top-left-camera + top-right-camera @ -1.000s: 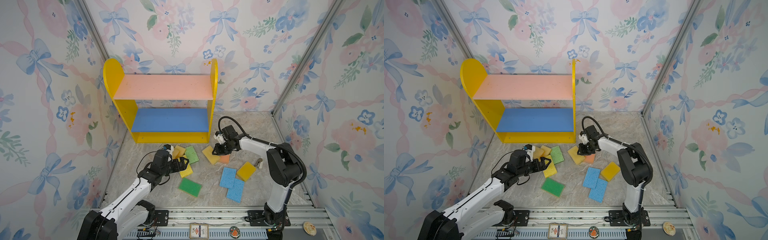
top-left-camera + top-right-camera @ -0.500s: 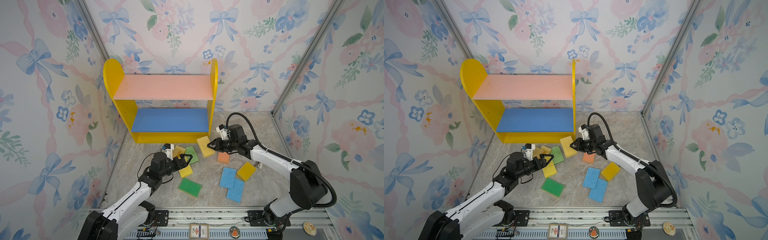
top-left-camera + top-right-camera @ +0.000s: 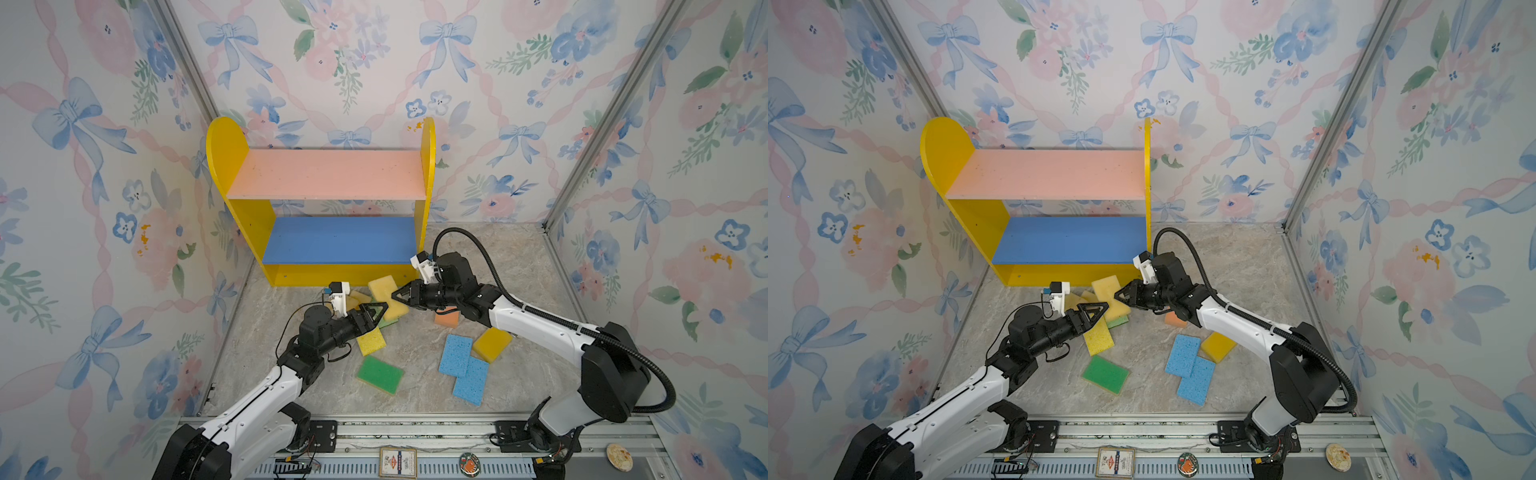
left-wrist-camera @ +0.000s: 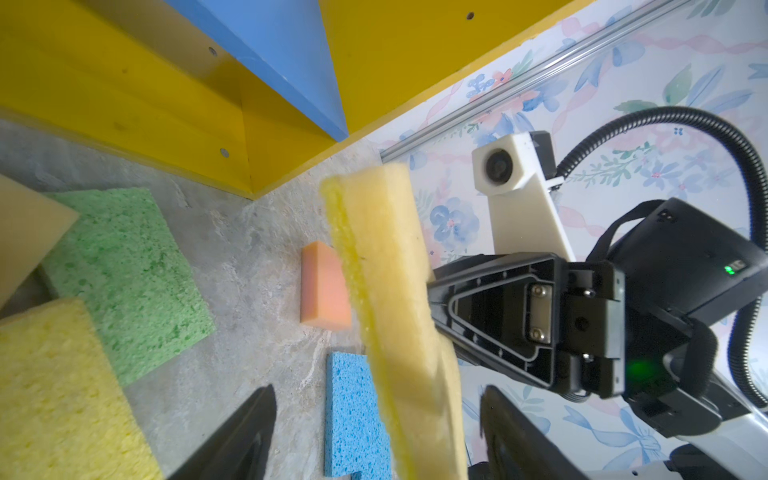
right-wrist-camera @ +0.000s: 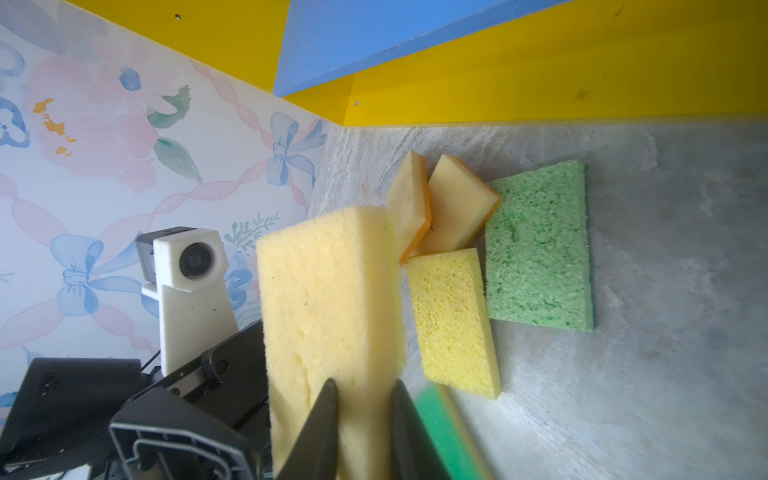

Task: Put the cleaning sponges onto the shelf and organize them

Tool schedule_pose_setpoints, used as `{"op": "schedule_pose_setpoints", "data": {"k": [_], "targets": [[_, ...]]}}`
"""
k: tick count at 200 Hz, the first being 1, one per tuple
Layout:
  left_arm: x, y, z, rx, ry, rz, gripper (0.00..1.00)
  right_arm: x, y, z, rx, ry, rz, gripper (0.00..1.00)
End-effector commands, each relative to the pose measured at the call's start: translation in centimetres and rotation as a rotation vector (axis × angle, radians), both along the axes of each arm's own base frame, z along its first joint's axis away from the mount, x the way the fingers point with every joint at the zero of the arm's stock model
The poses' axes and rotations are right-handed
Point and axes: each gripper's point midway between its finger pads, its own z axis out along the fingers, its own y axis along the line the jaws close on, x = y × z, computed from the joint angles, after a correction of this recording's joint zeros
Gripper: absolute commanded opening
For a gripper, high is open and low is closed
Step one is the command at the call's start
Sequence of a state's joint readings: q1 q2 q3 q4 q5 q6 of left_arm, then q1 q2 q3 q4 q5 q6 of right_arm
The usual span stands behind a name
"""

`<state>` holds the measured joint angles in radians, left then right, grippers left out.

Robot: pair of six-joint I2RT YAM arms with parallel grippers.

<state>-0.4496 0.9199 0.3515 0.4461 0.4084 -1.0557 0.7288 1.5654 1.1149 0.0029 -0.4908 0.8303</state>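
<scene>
My right gripper (image 5: 365,386) is shut on one end of a pale yellow sponge (image 3: 384,295), held off the floor in front of the shelf (image 3: 222,153). My left gripper (image 4: 378,399) is open, its jaws standing on either side of the sponge's (image 4: 386,270) other end with gaps showing. In both top views the two grippers (image 3: 380,309) (image 3: 1120,296) face each other across it. Both shelf boards, pink (image 3: 1046,174) and blue (image 3: 1071,240), are bare.
On the marble floor lie a dark green sponge (image 3: 380,374), two light blue ones (image 3: 455,355) (image 3: 471,380), a deep yellow one (image 3: 492,344), an orange one (image 3: 446,319), a yellow one (image 5: 453,320), a light green one (image 5: 540,245) and two pale ones (image 5: 457,203). Papered walls enclose the floor.
My right gripper lifted the yellow sponge and carried it left toward the shelf front. My left gripper swung up to meet it, and its jaws have narrowed around the free end.
</scene>
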Motion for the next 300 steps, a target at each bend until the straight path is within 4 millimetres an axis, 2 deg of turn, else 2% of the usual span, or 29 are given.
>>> {"op": "schedule_pose_setpoints", "data": {"k": [1,36,52,77,98,114,134,158,203,233,257,262,300], "targets": [[0.0,-0.2,0.6,-0.02,-0.024,-0.004,0.68,-0.6,1.7,0.8,0.035,0.0,0.033,0.23],[0.0,-0.3,0.8,-0.031,-0.028,-0.011,0.47,-1.2,1.9,0.4,0.03,0.007,0.036,0.23],[0.0,-0.3,0.8,-0.032,-0.028,-0.011,0.33,-1.4,1.8,0.5,0.024,0.002,0.038,0.25],[0.0,-0.4,0.6,-0.032,-0.019,-0.016,0.15,-1.3,1.0,0.7,-0.016,-0.039,0.017,0.41],[0.0,-0.3,0.7,-0.034,-0.021,-0.017,0.12,-0.8,-1.2,1.1,-0.123,-0.124,-0.05,0.6],[0.0,0.0,0.6,-0.038,-0.017,-0.013,0.12,0.1,-4.2,1.6,-0.256,-0.225,-0.16,0.73],[-0.1,0.6,0.0,-0.04,-0.002,-0.002,0.12,1.6,-7.8,2.2,-0.414,-0.371,-0.296,0.84],[-0.4,1.1,-0.6,-0.046,0.013,0.001,0.12,4.2,-9.6,3.3,-0.477,-0.49,-0.399,1.0],[-0.7,1.7,-0.3,-0.063,0.008,0.005,0.12,10.7,-10.0,6.4,-0.491,-0.625,-0.498,0.99],[-0.8,1.9,-0.3,-0.06,0.011,0.009,0.12,14.0,-10.0,7.6,-0.472,-0.702,-0.541,0.94],[-0.7,1.9,-0.7,-0.053,0.022,0.007,0.12,15.8,-9.6,8.0,-0.458,-0.715,-0.536,0.88],[-0.7,1.9,-0.8,-0.051,0.024,0.007,0.12,16.4,-9.3,6.9,-0.47,-0.706,-0.524,0.87],[-0.5,1.9,-1.5,-0.039,0.04,0.008,0.12,18.1,-8.5,6.3,-0.475,-0.719,-0.518,0.79]]}}
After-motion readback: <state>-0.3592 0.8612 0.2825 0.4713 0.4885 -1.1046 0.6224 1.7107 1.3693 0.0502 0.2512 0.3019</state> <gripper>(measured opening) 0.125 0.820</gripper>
